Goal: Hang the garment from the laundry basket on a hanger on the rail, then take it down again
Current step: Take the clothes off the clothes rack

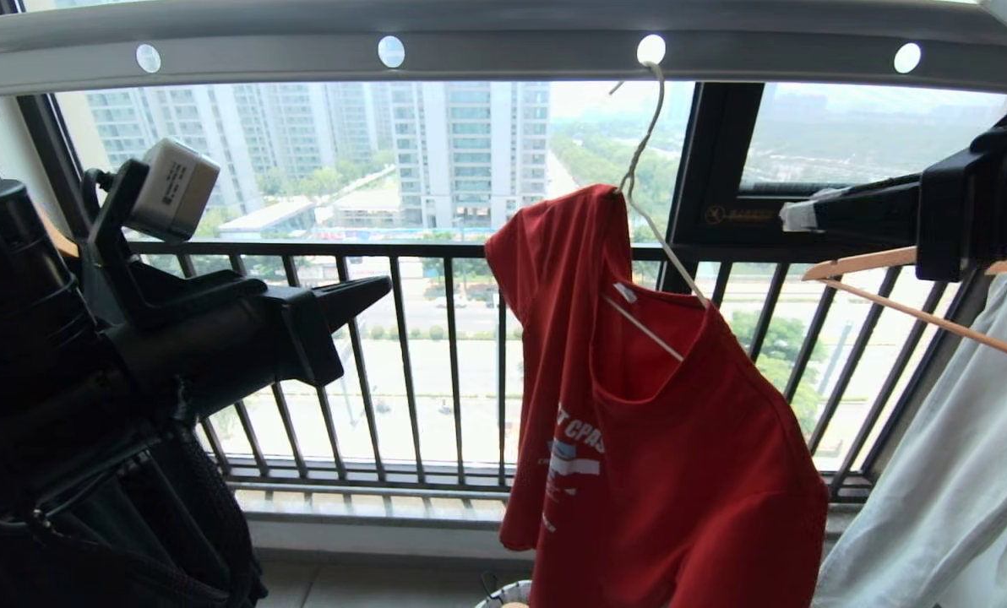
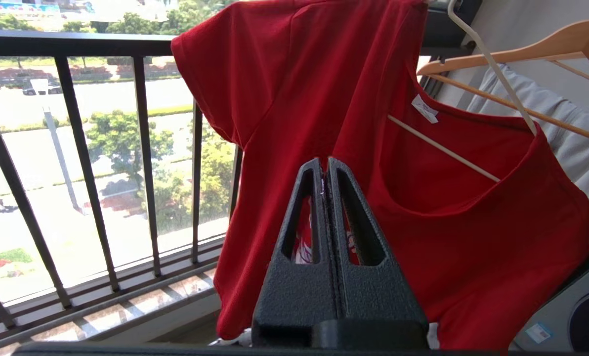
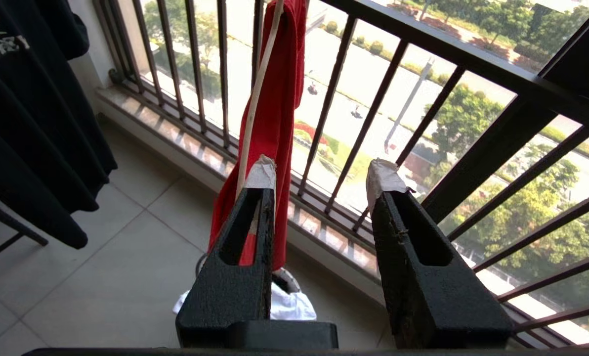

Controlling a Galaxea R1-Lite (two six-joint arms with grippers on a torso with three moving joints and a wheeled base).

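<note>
The garment, a red T-shirt with white print, hangs lopsided on the cream wire hanger. The hanger's hook sits in a hole of the grey rail. My left gripper is shut and empty, level, left of the shirt. In the left wrist view its tips point at the garment below the hanger. My right gripper reaches in from the right, open, nothing between its taped tips. The garment and hanger hang beyond one finger. The laundry basket stands on the floor beneath.
A pale grey garment on wooden hangers hangs close on the right. A black garment hangs at the left. The black railing runs behind everything. White cloth lies in the basket.
</note>
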